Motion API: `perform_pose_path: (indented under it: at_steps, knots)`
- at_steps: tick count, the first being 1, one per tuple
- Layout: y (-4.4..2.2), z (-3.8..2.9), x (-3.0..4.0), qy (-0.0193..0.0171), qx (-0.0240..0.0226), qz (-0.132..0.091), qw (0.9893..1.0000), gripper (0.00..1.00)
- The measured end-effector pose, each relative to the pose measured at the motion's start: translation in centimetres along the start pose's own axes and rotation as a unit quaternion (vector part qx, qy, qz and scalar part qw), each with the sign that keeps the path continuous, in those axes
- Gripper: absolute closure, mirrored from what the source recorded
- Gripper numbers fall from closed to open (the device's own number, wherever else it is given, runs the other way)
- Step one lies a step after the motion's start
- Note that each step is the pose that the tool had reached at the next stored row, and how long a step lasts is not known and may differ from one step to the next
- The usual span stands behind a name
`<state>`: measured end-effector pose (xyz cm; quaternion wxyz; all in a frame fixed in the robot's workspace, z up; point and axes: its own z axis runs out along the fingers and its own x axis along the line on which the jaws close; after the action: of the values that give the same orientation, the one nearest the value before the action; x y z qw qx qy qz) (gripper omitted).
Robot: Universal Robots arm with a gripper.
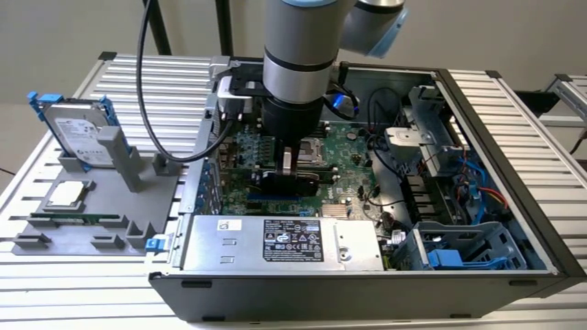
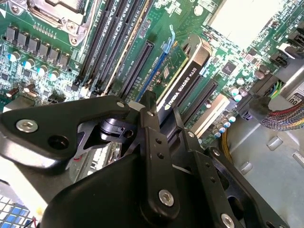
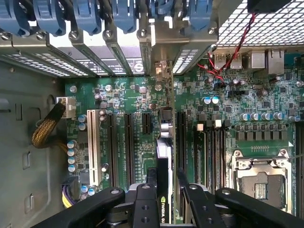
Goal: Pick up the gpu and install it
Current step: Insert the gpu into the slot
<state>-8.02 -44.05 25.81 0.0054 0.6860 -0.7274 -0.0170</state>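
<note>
In the exterior view, the black claw (image 1: 286, 167) reaches into the open black computer case (image 1: 500, 137) on the ribbed metal tabletop (image 1: 147, 75), beside a silver hard drive with blue rails (image 1: 78, 130). In both wrist views, it grasps the slim black-shrouded gpu (image 2: 183, 85), edge-down over the green motherboard's (image 3: 123, 95) long black slots (image 3: 129, 142).
</note>
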Motion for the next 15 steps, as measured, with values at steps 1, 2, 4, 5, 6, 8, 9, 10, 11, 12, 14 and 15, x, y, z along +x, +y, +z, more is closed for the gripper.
perform_pose_path:
  at_steps: [1, 2, 4, 5, 6, 8, 9, 10, 11, 12, 14, 15]
  knots:
    - [0.00, 0.00, 0.00, 0.0000, 0.0000, 0.000, 1.0000, 1.00]
    - [0.00, 0.00, 0.00, 0.0000, 0.0000, 0.000, 1.0000, 1.00]
    - [0.00, 0.00, 0.00, 0.0000, 0.0000, 0.000, 1.0000, 1.00]
    - [0.01, 0.01, 0.00, -0.0001, 0.0001, 0.000, 1.0000, 1.00]
    - [0.06, 0.02, 0.00, -0.0001, 0.0001, 0.000, 1.0000, 1.00]
    - [0.18, 0.03, 0.01, -0.0002, 0.0001, 0.000, 1.0000, 1.00]
    - [0.24, 0.03, 0.03, -0.0002, 0.0001, 0.000, 1.0000, 1.00]
    - [0.27, 0.04, 0.07, -0.0003, 0.0002, 0.000, 1.0000, 1.00]
    - [0.30, 0.03, 0.08, -0.0002, 0.0002, 0.000, 1.0000, 1.00]
    - [0.32, 0.03, 0.11, -0.0003, 0.0001, 0.000, 1.0000, 1.00]
    - [0.32, 0.04, 0.25, -0.0002, 0.0000, 0.000, 1.0000, 1.00]
    - [0.32, 0.04, 0.34, -0.0002, 0.0000, 0.000, 1.0000, 1.00]
